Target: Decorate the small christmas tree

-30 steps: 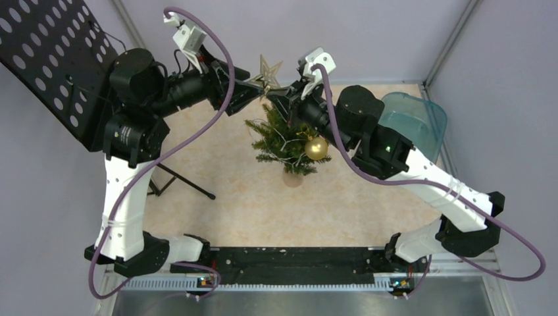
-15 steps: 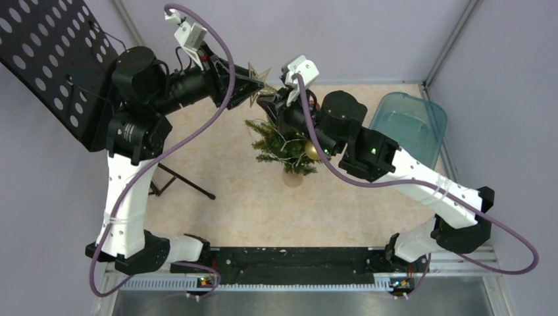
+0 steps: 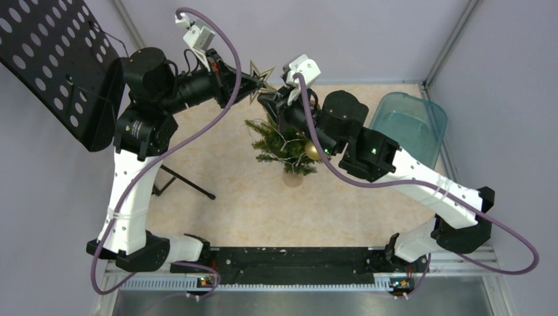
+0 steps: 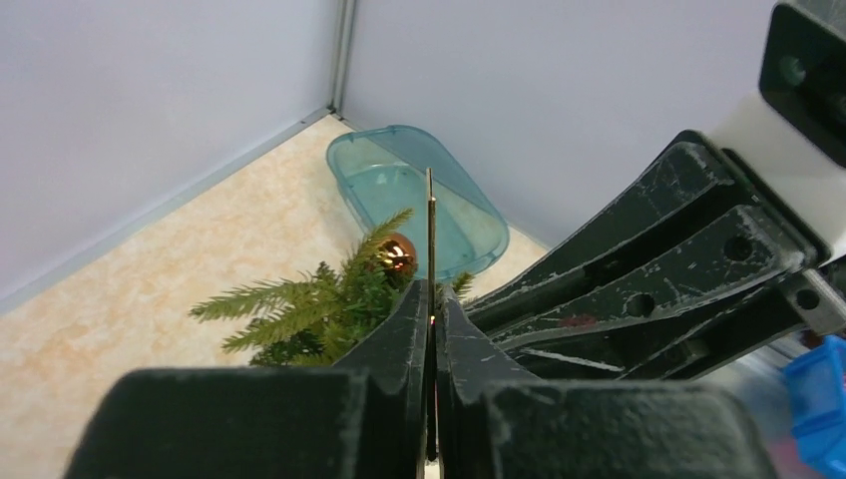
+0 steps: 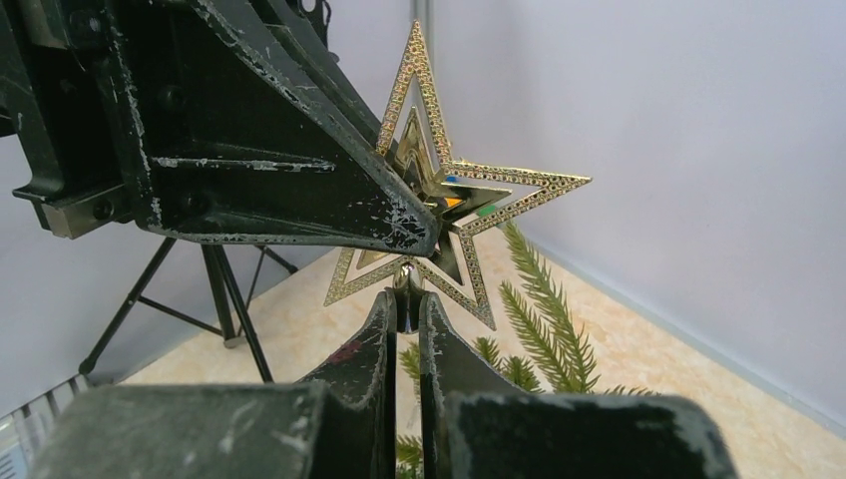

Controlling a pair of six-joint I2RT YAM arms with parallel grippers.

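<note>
Beige speckled table [image 3: 217, 197], lavender walls [image 3: 368, 33], black perforated panel [image 3: 46, 52] far left of the small christmas tree [image 3: 284, 146]. Left gripper [image 4: 431, 299] is above the treetop, fingers pinched to a thin slit on the gold star [image 5: 461, 192], flat faces clamping the plate. Right gripper [image 5: 404, 304] is just under it, closer to the tree's tip, fingers all but closed on the small stem at the star's bottom. Both claws are on the same star, which is held off the tree and not touching the branches. The tree stands upright mid-table on a pale round base [image 3: 293, 179]: dark green needles, a gold bauble [image 3: 312, 151] on its right side, a thin white wire [image 3: 281, 137] through the branches. A teal bin [image 3: 411, 122] sits right of the tree, well apart. Top view gives the layout, but the arms hide the grip. The left wrist view shows the star edge-on as a thin gold line, with tree, bauble and bin behind. The right wrist view shows the star's open double outline face-on, the left finger lying across it, needle tips below, and a black tripod [image 5: 214, 289] left of the tree.
</note>
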